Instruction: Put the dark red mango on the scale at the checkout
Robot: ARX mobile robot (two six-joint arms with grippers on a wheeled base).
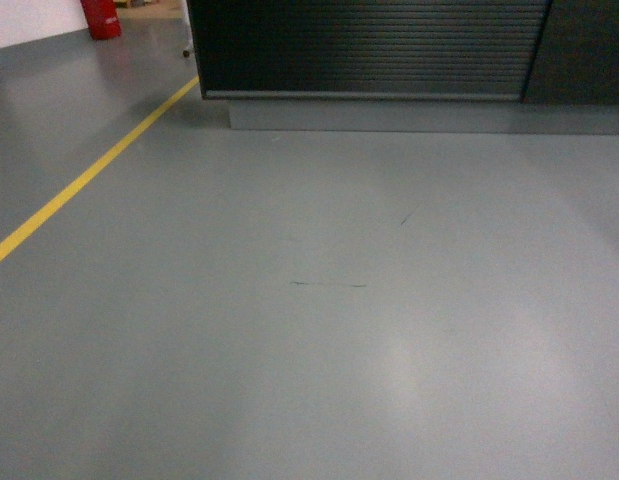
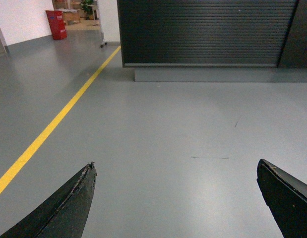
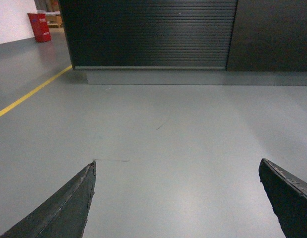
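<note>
The checkout (image 1: 369, 50) stands ahead across the grey floor, a black counter with a ribbed dark front and a grey plinth; it also shows in the left wrist view as the checkout (image 2: 203, 32) and in the right wrist view as the checkout (image 3: 153, 32). Its top is out of view. The dark red mango and the scale are out of view. My left gripper (image 2: 175, 166) hangs open over bare floor, nothing between its black fingers (image 2: 69, 203). My right gripper (image 3: 177, 163) is open too, with empty space between its fingers (image 3: 69, 206). Neither gripper appears in the head view.
A yellow floor line (image 1: 89, 175) runs diagonally on the left toward the counter's left corner. A red bin (image 1: 102, 18) stands far left by a white wall. A plain dark panel (image 3: 272, 34) adjoins the counter's right side. Grey floor (image 1: 339, 330) lies between me and the counter.
</note>
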